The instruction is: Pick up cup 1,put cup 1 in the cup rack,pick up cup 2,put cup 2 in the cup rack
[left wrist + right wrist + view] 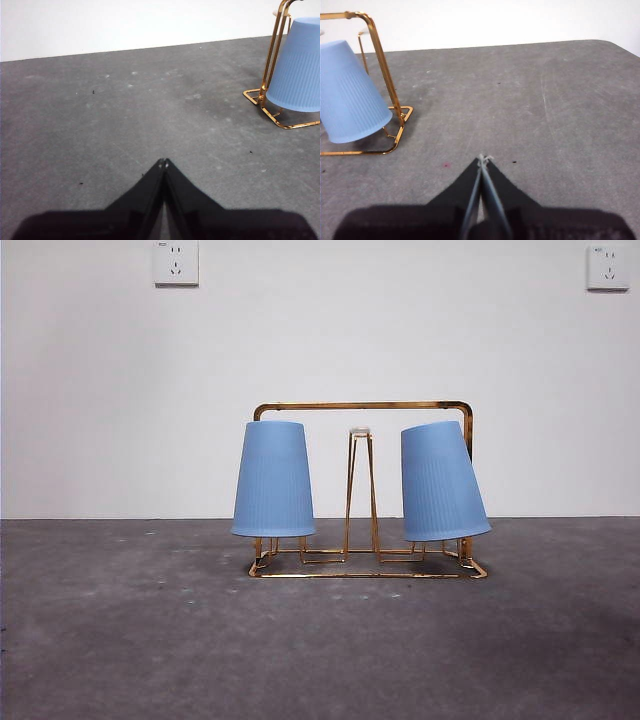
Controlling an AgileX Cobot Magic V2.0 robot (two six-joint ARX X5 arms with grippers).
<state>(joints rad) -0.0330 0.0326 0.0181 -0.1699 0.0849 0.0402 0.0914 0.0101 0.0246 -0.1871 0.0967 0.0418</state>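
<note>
A grey counter [150, 640] is stretching back to a white wall [100, 390]. Two white sockets [176, 262] are sitting high on it, well apart.

A bare indoor test setup, lab-like rather than a home, plain white wall [100, 390] with two white wall sockets [176, 262] high up, grey felt-like desk [150, 640] surface with scuffs and specks, no furnishings or decoration in view

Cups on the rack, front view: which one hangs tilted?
The blue cup on the right in the front view: it leans, its rim swung outward. The other blue cup hangs straight, mouth down, on the gold cup rack.
</note>
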